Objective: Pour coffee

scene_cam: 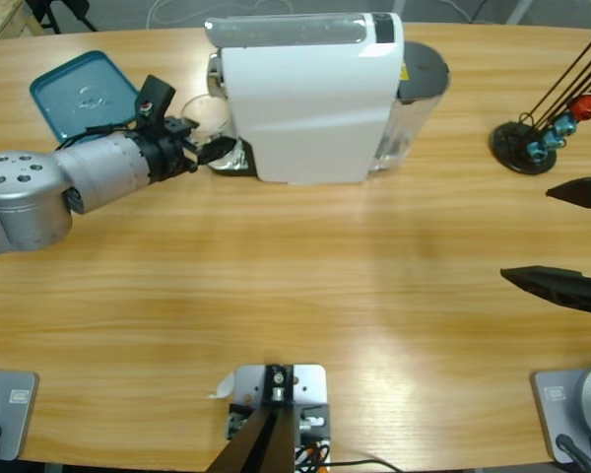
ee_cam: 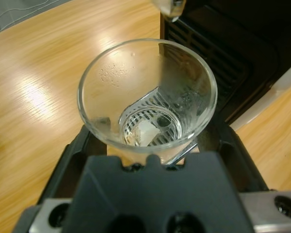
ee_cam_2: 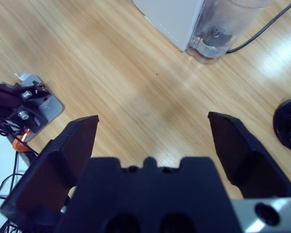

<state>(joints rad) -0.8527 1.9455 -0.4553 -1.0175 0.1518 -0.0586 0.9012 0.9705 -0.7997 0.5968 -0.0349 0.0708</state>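
A small clear drinking glass (ee_cam: pixel 111 82) stands upright between the black jaws of my left gripper (ee_cam: pixel 153 145), which is shut on it. It sits at the silver drip grille (ee_cam: pixel 203 53) of the white coffee machine (scene_cam: pixel 305 99), just short of the spout (ee_cam: pixel 167 7). I see no coffee; the glass has water droplets on its wall. From above, the left gripper (scene_cam: pixel 215 150) and the glass (scene_cam: pixel 203 116) are at the machine's left side. My right gripper (ee_cam_2: pixel 153 136) hangs open over bare wood, also seen at the table's right edge (scene_cam: pixel 571 236).
A teal square tray (scene_cam: pixel 79 94) lies at the back left behind the left arm. The machine's clear water tank (scene_cam: pixel 414 108) stands on its right side. A black stand with thin rods (scene_cam: pixel 527 143) is at the back right.
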